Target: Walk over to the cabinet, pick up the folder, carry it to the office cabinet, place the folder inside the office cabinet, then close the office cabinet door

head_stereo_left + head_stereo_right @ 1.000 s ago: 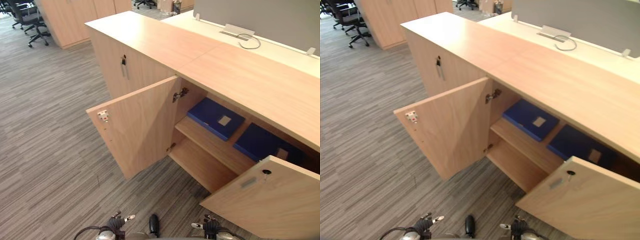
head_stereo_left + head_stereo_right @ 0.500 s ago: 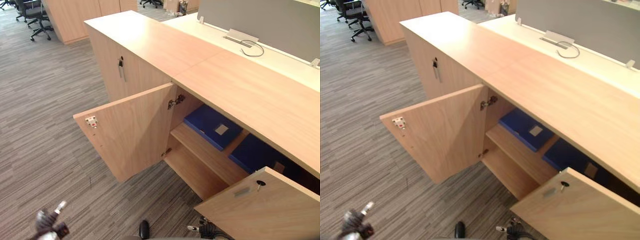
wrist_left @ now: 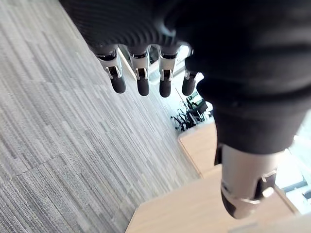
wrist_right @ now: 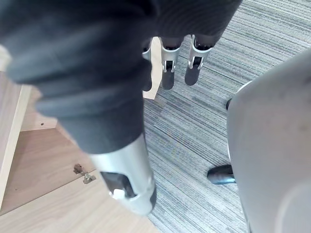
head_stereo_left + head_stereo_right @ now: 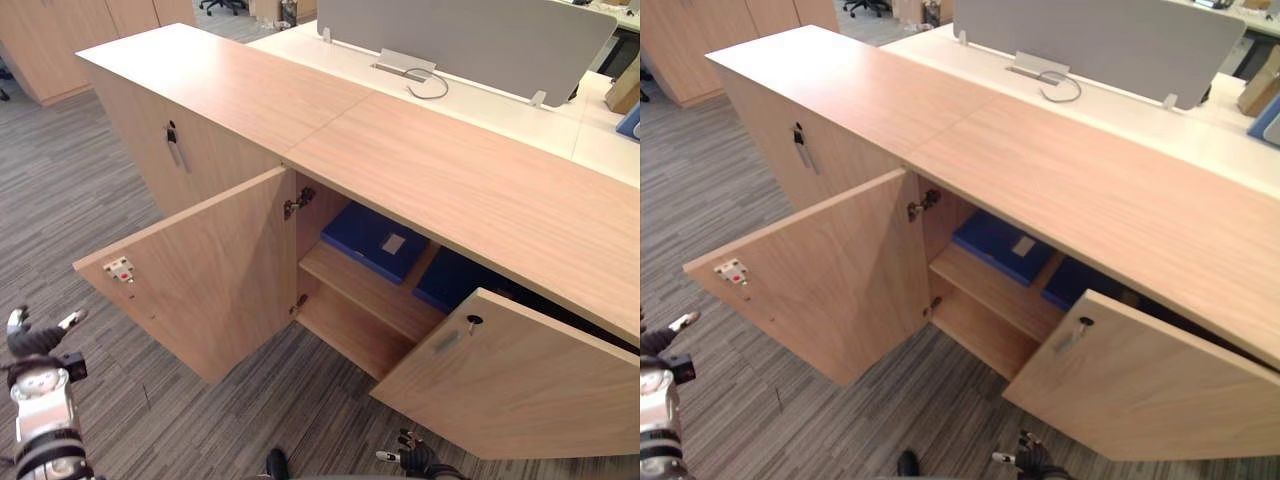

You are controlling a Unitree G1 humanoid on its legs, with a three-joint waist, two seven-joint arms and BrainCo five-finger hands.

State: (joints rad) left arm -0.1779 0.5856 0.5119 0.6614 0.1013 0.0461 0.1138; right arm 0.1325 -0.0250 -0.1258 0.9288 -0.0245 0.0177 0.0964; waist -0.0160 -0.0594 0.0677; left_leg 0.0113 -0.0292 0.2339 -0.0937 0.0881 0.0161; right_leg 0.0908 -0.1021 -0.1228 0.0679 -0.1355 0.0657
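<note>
The cabinet (image 5: 430,170) before me stands on the carpet (image 5: 90,210). Its shelf (image 5: 372,296) carries two blue folders lying flat, side by side: the left folder (image 5: 368,238) at the shelf's left end, the right folder (image 5: 448,280) partly behind the right door (image 5: 510,385).

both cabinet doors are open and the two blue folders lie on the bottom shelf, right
Not quite. The left door and right door are open, but the two blue folders lie on the upper shelf, as the left eye view shows.

Black ribbed cover (image 3: 243,73), silver fingers (image 3: 141,73), dark tips
</note>
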